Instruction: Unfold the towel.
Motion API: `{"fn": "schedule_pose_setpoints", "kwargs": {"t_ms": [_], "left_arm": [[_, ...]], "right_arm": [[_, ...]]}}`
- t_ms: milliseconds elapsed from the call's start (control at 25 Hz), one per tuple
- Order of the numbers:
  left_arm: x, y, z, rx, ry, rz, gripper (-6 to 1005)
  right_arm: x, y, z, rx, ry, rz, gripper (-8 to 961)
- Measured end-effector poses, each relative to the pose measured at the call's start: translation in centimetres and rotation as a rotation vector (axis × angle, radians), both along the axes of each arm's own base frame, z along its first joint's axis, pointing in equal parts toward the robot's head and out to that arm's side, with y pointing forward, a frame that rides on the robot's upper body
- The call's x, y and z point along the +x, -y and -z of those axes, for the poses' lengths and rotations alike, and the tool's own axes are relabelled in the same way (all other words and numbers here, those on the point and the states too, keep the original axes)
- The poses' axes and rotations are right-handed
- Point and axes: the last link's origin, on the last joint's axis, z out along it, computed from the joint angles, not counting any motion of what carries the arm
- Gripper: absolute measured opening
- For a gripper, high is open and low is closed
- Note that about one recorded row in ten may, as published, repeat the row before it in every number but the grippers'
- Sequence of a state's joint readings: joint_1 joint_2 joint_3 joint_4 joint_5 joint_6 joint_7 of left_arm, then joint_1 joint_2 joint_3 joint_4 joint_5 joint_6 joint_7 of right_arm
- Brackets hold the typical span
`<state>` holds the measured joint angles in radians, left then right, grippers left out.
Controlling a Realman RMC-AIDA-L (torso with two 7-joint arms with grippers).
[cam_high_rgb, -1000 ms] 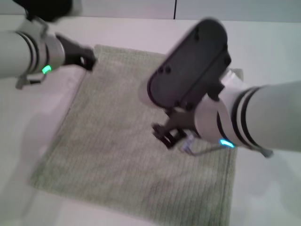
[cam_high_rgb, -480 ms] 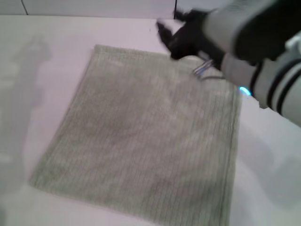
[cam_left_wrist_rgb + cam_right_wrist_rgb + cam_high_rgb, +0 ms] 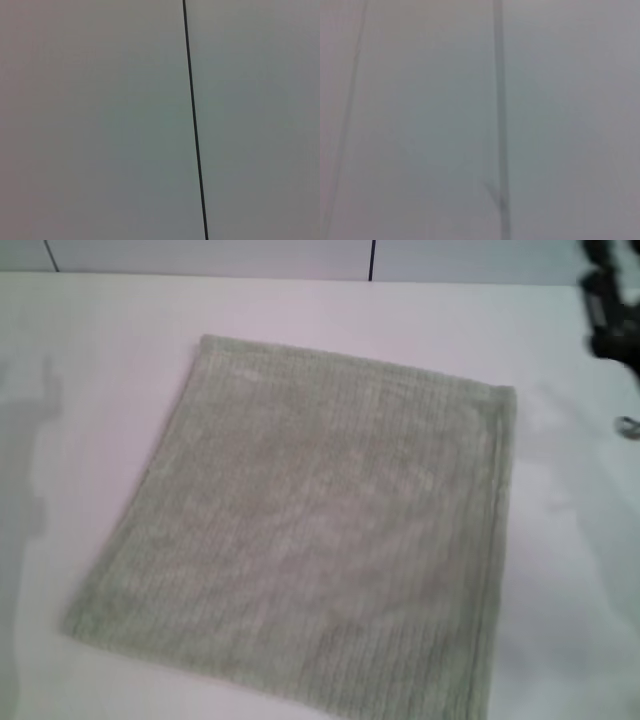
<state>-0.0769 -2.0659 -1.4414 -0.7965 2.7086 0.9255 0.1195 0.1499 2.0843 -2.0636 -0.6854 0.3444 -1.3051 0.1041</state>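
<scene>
The towel [image 3: 300, 530] is lying open and flat in the middle of the white table [image 3: 120, 310], so the job is looking done (I cannot tell how the right gripper's [image 3: 606, 302] jaws are sitting at the upper right edge).

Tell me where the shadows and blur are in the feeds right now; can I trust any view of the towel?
Head view: the towel is evenly lit and readable, flat on the table; a soft shadow falls on the table's left side; the right gripper at the upper right edge is motion-blurred. Left wrist view: only a plain wall with a sharp dark seam. Right wrist view: same wall, smeared. Neither shows the towel.
</scene>
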Motion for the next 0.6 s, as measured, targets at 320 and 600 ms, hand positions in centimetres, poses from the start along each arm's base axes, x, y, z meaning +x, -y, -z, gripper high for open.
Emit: {"fn": "schedule_pose_setpoints", "kwargs": {"t_ms": [320, 600], "left_arm": [[-3.7, 1.3, 2.3, -0.053, 0.015, -0.060, 729], [-3.6, 2.0, 1.9, -0.018, 0.000, -0.026, 852]], "right_arm": [[5.4, 1.5, -2.5, 0.150, -0.023, 0.148, 499], [6.0, 2.2, -2.5, 0.158, 0.001, 0.147, 744]]}}
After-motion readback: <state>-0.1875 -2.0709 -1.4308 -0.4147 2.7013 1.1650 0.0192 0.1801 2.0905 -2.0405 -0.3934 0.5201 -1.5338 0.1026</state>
